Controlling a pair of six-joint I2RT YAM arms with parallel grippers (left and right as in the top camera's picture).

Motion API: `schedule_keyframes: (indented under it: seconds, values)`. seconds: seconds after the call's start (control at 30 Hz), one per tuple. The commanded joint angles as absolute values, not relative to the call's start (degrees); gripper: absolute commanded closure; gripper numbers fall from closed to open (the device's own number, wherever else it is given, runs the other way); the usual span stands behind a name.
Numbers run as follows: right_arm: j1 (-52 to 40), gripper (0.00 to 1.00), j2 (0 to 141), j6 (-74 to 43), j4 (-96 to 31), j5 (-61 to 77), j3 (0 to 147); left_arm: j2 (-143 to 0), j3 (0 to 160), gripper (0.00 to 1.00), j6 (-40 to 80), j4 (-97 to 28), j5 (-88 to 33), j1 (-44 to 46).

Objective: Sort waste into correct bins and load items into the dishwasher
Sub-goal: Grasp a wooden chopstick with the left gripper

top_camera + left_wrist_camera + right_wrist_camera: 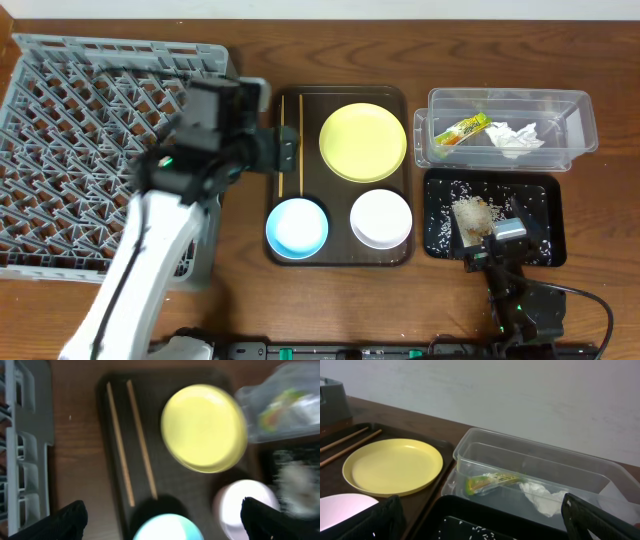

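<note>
Worktop (250, 300): dark brown wood, with a pale wall (520, 390) behind it.
Left claw (162, 512): fingers spread wide with nothing between them. It hangs above the left side of the brown serving tray (340, 195).
Chopsticks (141, 440): two thin sticks lying side by side on the serving tray, below the left claw and just ahead of it.
Blue bowl (297, 227): on the serving tray, towards the tray's near edge. Only part of it shows in the left wrist view.
White bowl (381, 218): on the serving tray beside the blue bowl.
Yellow plate (362, 142): on the serving tray, ahead of the left claw and towards the white bowl's side. From the right claw it lies ahead and to the left.
Dish rack (80, 150): grey lattice of pegs, on the far side of the left claw from the bowls.
Right claw (485, 517): fingers apart, gripping nothing, above the near part of the black tray (540, 195).
Rice scraps (470, 212): a small heap and loose grains in the black tray, with the heap just beside the right claw.
Clear tub (585, 125): straight ahead of the right claw, just beyond the black tray.
Snack wrapper (462, 130): green and orange, inside the tub, ahead of the right claw.
Tissue (515, 137): crumpled and white, inside the tub next to the wrapper.
</note>
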State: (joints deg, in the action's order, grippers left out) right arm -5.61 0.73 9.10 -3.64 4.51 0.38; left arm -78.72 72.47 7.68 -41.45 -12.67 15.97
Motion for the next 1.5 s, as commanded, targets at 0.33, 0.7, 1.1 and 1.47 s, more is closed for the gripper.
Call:
schedule_keyframes:
  seconds: [0.33, 0.7, 1.1, 1.47]
  values:
    - [-5.3, 0.01, 0.6, 9.5, -3.9, 4.6, 0.3, -102.2, 71.9, 0.41, 8.2, -27.4, -3.4, 18.1]
    - [-5.3, 0.01, 0.7, 9.5, -3.9, 4.6, 0.3, -112.1, 71.9, 0.57, 8.2, -23.6, 1.1, 17.9]
    - [-5.3, 0.01, 0.7, 9.5, -3.9, 4.6, 0.3, -116.2, 71.9, 0.94, 8.2, -23.7, 0.5, 18.0]
    - [-5.3, 0.01, 0.7, 9.5, -3.9, 4.6, 0.3, -102.9, 77.4, 0.94, 5.8, -33.1, 0.7, 14.4]
